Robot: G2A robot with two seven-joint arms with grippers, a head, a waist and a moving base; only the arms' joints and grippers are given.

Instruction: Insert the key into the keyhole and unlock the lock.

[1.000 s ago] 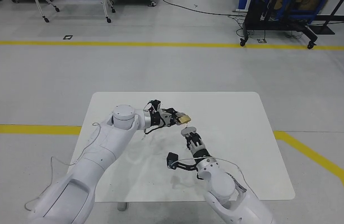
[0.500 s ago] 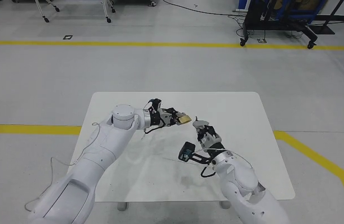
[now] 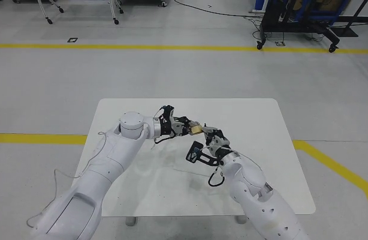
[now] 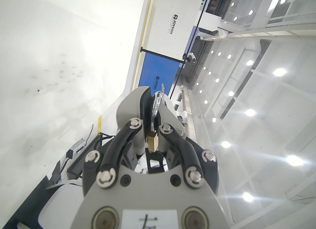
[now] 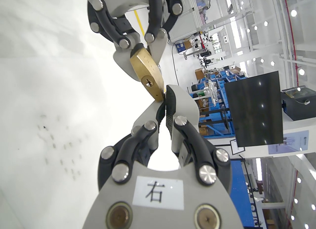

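Your right gripper [image 3: 208, 132] has closed in. A second ago it hung on the near side of the small brass padlock [image 3: 197, 128], then it swung out to the right. Now it sits nose to nose with the lock from that side. Your left gripper [image 3: 192, 126] has not budged. It stays clamped on the padlock's shackle, holding it in the air over the middle of the white rectangular table [image 3: 256, 111], with the keyhole [image 5: 148, 82] on the lock's bare end turned toward the right gripper.

The right gripper's black pads [image 5: 169, 110] are pressed together. Whether a key sits between them is too fine to tell, and nothing clear pokes past the tips. Those tips touch the lock's corner just beside the keyhole, not the slot itself. I judge the insertion not yet begun and the line-up off to one side.

The two grippers have almost no room between them, so correct in small moves. Bare tabletop lies to the right and near, and every table edge is well apart from the lock.
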